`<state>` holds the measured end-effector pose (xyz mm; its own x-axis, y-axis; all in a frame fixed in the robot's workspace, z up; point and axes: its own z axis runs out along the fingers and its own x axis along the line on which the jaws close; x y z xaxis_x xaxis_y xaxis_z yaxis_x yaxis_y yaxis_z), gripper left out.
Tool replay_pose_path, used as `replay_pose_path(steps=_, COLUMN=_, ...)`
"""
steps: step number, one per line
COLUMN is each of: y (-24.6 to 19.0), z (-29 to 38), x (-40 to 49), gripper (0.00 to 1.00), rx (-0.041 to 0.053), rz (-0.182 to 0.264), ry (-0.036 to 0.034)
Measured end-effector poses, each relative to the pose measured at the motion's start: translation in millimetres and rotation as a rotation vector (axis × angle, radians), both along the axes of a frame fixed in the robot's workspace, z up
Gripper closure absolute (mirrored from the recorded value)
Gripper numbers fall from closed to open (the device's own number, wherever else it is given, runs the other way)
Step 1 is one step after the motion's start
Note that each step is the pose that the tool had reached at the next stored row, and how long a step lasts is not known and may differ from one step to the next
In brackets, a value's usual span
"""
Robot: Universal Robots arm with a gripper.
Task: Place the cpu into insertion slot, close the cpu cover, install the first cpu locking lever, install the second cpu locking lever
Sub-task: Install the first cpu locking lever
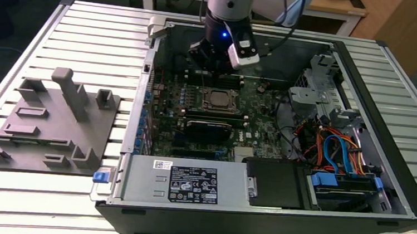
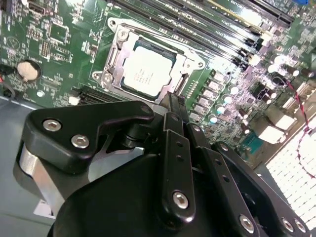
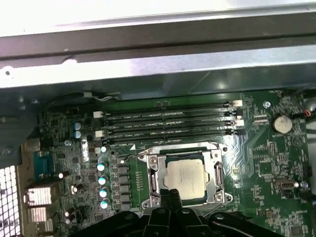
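Second wrist view: chip (image 2: 147,71) lies flat in the socket (image 2: 105,78), dull silver top facing up. Cover plate (image 2: 165,43) is down around it, so the chip shows through the square cut-out. Claw (image 2: 172,101) hangs just beside the socket's near edge with its tips pressed together and nothing between them. First wrist view gives the same layout, with thin bright bars along two sides of the frame, likely the locking levers (image 3: 153,183); cannot tell whether either is hooked under its catch. Memory slots (image 3: 168,126) run parallel just beyond the socket, and a row of small capacitors (image 3: 102,185) stands near one side. Exterior view: arm reaches down into the open computer case (image 1: 385,136), over the far part of the green board (image 1: 260,126). Risks, as judged: a springy lever could slip off narrow closed tips and snap back. A push landing off the lever could scrape the chip top or knock the capacitors. If the chip sits slightly askew under the plate, clamping force could bend the contacts below.
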<state>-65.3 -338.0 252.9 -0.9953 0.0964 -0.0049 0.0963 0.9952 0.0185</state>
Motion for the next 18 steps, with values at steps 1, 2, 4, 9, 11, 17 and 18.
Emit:
replay_pose_path(steps=1, y=0.0, z=-0.1, x=-0.4, gripper=0.9, rx=0.0001, rz=0.005, ry=-0.0001)
replay_pose_path(steps=2, y=0.0, z=-0.1, x=-0.9, gripper=0.9, rx=0.0002, rz=0.008, ry=-0.0001)
replay_pose_path(steps=4, y=0.0, z=-0.1, x=-0.9, gripper=0.9, rx=0.0001, rz=0.009, ry=-0.0001)
replay_pose_path(steps=9, y=0.0, z=-0.1, x=-0.9, gripper=0.9, rx=0.0001, rz=0.01, ry=0.0)
replay_pose_path(steps=11, y=0.0, z=-0.1, x=-0.9, gripper=0.9, rx=0.0001, rz=0.01, ry=0.0)
replay_pose_path(steps=17, y=0.0, z=-0.1, x=-2.9, gripper=0.9, rx=0.0002, rz=0.011, ry=-0.0001)
replay_pose_path(steps=18, y=0.0, z=-0.1, x=-3.7, gripper=0.9, rx=0.0001, rz=0.013, ry=-0.0001)
